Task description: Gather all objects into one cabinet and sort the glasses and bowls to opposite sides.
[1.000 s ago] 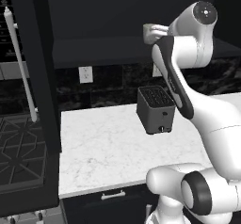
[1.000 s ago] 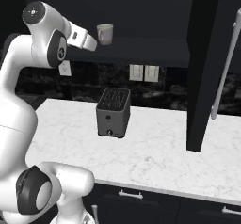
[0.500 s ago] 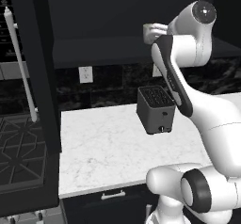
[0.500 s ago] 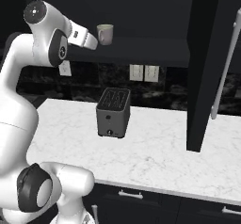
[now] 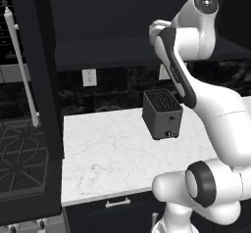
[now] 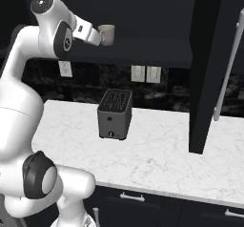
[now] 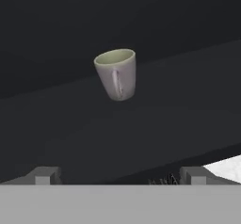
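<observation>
A grey mug (image 6: 106,34) stands upright on the dark shelf (image 6: 147,52) of the open black wall cabinet. In the hand view the grey mug (image 7: 116,74) sits at the middle with its handle turned toward the camera. My gripper (image 6: 96,35) is open just in front of the mug and level with it, apart from it. Its two light grey fingertips (image 7: 43,175) stand wide, and nothing lies between them in the gripper (image 7: 120,176). The cabinet's tall door (image 6: 209,68) hangs open with its long silver handle (image 6: 228,73). The bowls are out of view.
A black toaster (image 6: 115,114) stands on the white marble counter (image 6: 162,149) below the shelf, also seen as the toaster (image 5: 163,114). A second open door (image 5: 37,65) with a bar handle (image 5: 20,65) hangs at the left. A dark stovetop (image 5: 19,158) lies beside the counter.
</observation>
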